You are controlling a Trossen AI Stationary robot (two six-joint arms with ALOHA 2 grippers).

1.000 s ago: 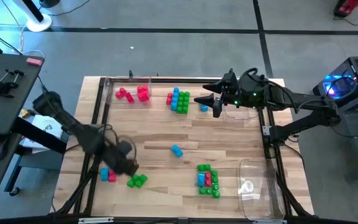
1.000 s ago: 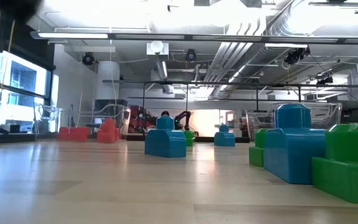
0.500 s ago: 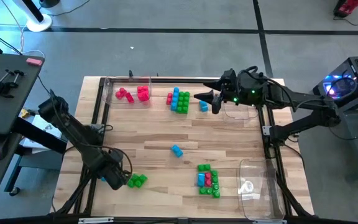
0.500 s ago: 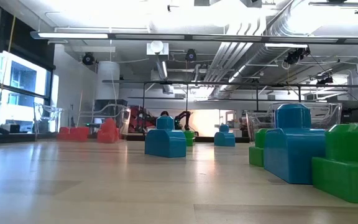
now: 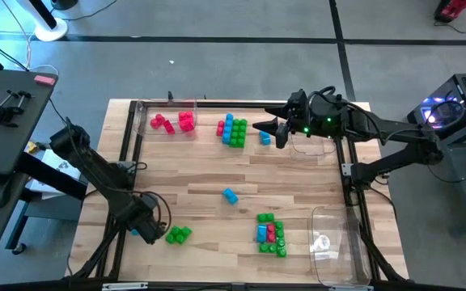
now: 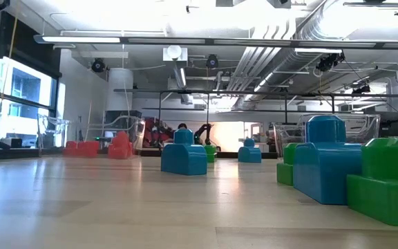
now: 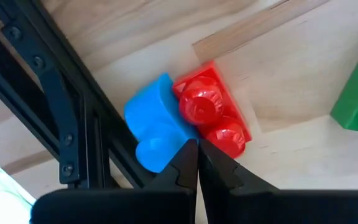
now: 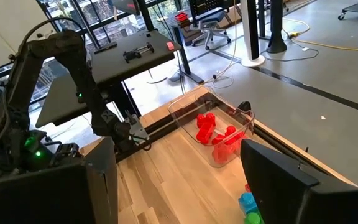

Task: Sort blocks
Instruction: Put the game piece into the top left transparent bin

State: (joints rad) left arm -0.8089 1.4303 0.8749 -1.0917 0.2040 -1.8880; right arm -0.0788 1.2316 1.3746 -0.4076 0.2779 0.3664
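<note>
The table (image 5: 298,174) is pale wood in narrow planks, smooth with a satin sheen, framed by matt black metal rails (image 5: 124,162). Just ahead of the left gripper (image 7: 194,155), whose fingers are matt black plastic, a blue block (image 7: 154,127) and a red block (image 7: 213,115) are glossy moulded plastic. The tray (image 8: 213,127) far beyond the right gripper (image 8: 179,180) is clear, shiny plastic
</note>
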